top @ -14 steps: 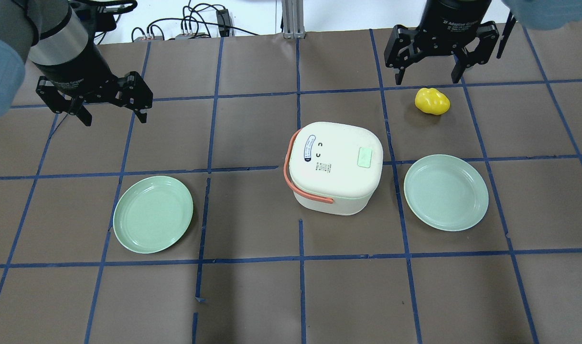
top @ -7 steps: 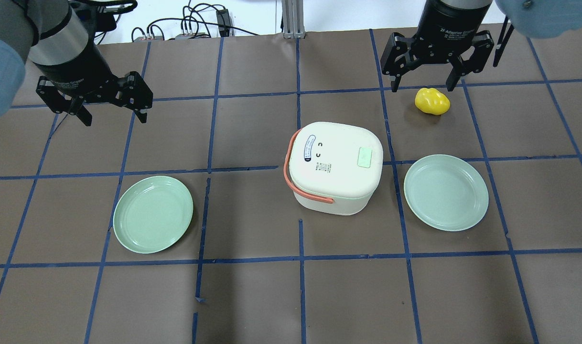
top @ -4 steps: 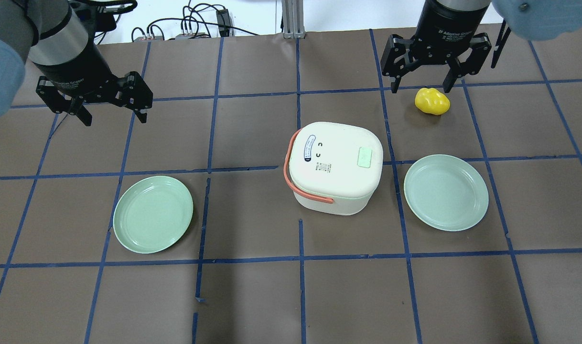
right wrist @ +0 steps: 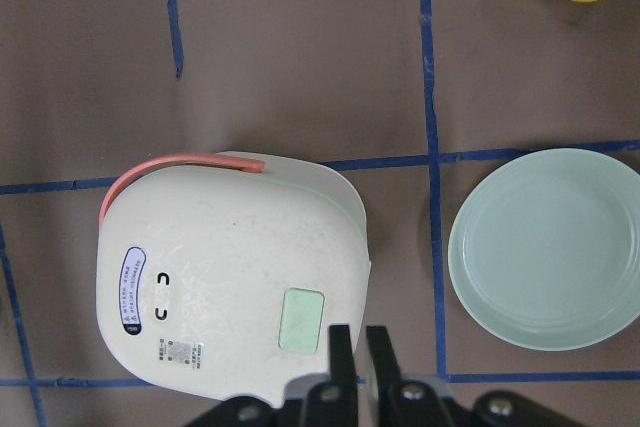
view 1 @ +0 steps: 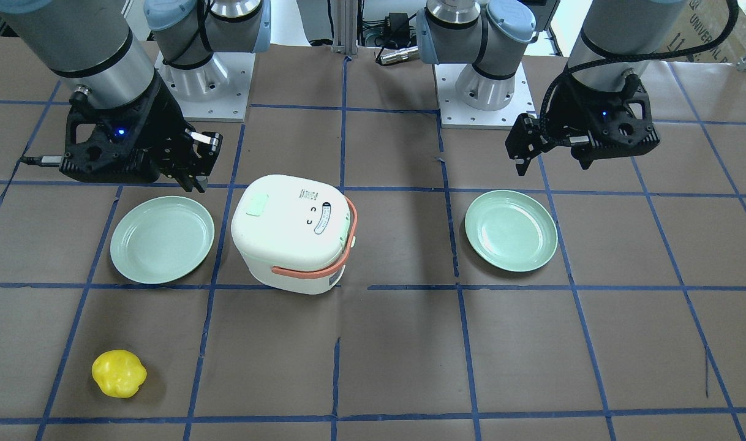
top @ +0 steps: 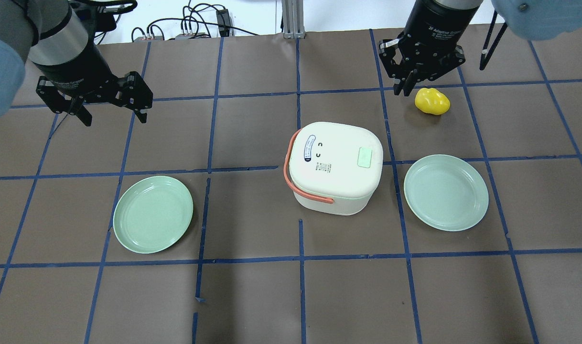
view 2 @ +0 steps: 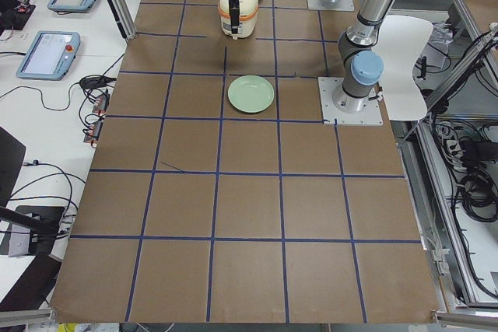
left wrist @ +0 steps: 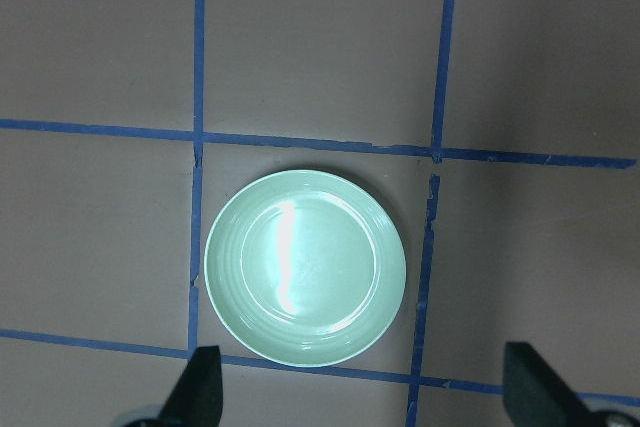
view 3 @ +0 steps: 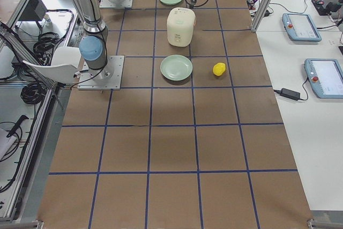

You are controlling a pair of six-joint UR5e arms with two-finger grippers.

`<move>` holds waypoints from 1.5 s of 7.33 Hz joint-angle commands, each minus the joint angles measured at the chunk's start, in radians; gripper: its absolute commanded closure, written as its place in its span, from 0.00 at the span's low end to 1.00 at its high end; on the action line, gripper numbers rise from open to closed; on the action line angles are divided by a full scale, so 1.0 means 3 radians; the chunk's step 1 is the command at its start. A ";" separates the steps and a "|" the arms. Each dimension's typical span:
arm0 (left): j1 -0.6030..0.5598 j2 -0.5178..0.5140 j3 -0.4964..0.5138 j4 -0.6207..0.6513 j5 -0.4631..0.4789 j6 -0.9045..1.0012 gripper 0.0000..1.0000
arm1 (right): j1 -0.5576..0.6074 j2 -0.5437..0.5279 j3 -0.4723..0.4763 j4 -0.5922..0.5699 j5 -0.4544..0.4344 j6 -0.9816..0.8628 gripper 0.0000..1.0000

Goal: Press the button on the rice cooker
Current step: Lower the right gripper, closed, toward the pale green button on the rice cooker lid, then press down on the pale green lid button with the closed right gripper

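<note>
The right pincer (right wrist: 359, 337), closed and empty, is held high above the rice cooker (right wrist: 230, 267), beside its button (right wrist: 302, 319); the left pincer (top: 115, 119) is spread wide, empty, over a plate (left wrist: 300, 267).

The brown, blue-gridded table (top: 253, 296) carries a white rice cooker with an orange handle (top: 336, 167), a round pale green plate (top: 153, 214) apart on its left, a second green plate (top: 446, 192) just beside its right, and a lumpy yellow object (top: 432, 101) beyond that plate.

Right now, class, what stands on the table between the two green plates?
The white rice cooker stands between the left plate and the right plate, touching neither; the overhead view shows it best.
</note>
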 commanded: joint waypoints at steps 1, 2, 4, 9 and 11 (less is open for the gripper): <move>0.0000 0.0000 0.0000 0.0000 0.0000 0.0000 0.00 | 0.0048 -0.0025 0.0153 0.0032 0.0137 0.0289 0.98; 0.0000 0.0000 0.0000 0.0000 0.0000 0.0000 0.00 | 0.0185 -0.0031 0.0321 -0.0009 0.0133 0.0487 0.98; 0.0000 0.0000 0.0000 0.0000 0.0000 0.0000 0.00 | 0.0370 0.0031 0.0588 -0.0417 0.0067 0.0602 0.98; 0.0000 0.0000 0.0000 0.0000 0.0000 0.0000 0.00 | 0.0365 -0.0015 0.0952 -0.0674 -0.0055 0.0617 0.98; 0.0000 0.0000 0.0005 0.0000 0.0000 0.0000 0.00 | 0.0365 0.0020 0.0988 -0.0679 -0.0051 0.0627 0.98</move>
